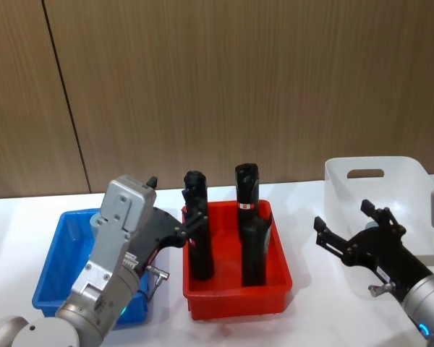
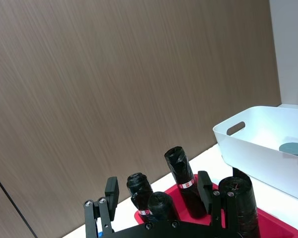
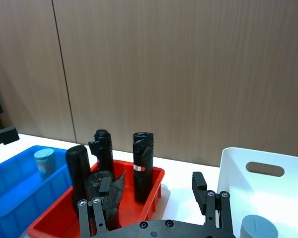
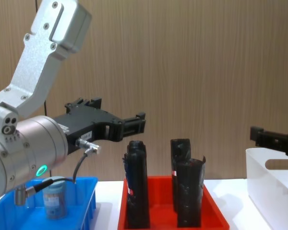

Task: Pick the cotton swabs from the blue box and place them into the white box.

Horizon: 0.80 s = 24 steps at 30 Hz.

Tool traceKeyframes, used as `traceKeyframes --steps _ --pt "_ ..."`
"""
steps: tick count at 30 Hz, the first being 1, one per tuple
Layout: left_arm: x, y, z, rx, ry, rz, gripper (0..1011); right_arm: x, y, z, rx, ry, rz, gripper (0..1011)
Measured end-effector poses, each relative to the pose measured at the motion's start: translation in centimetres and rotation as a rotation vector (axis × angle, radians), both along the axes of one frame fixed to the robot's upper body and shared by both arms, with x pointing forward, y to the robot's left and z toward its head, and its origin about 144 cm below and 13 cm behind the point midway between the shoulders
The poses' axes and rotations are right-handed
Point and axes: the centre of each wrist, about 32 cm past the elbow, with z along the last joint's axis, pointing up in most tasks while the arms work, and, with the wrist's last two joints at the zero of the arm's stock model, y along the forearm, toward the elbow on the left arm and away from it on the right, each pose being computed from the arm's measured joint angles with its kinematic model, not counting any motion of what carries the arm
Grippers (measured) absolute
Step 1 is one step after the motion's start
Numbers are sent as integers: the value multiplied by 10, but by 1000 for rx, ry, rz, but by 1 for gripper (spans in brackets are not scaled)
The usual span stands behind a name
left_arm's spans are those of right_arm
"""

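Chest view: left pincer (image 4: 138, 122) spread; cotton swabs (image 4: 54, 199) in blue box (image 4: 89, 197).

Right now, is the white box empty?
Not empty. One cotton swab tub sits inside the white box; its grey-blue lid shows in both wrist views.

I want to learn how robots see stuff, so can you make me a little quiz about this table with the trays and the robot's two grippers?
1. True or false: a cotton swab tub sits inside the white box.
2. What stands in the red tray? A: black rolls. B: cotton swabs. C: nothing.
3. Fill in the word: the left gripper and the right gripper both hold nothing, and their fingers are ___.

Key: 1 true. 2 A. 3 open.
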Motion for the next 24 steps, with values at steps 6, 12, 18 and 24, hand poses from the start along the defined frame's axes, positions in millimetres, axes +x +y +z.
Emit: traceKeyframes --steps 6,12,18,24 --pt "0 0 0 0 0 0 1000 4 -4 0 8 35 38 1001" --pt "0 0 0 0 1 0 1000 9 -7 -1 14 63 76 1001" --pt "0 0 0 0 1 0 1000 18 -7 -3 17 90 125 1001" --pt "0 0 0 0 1 0 1000 26 -4 -6 15 104 163 1001"
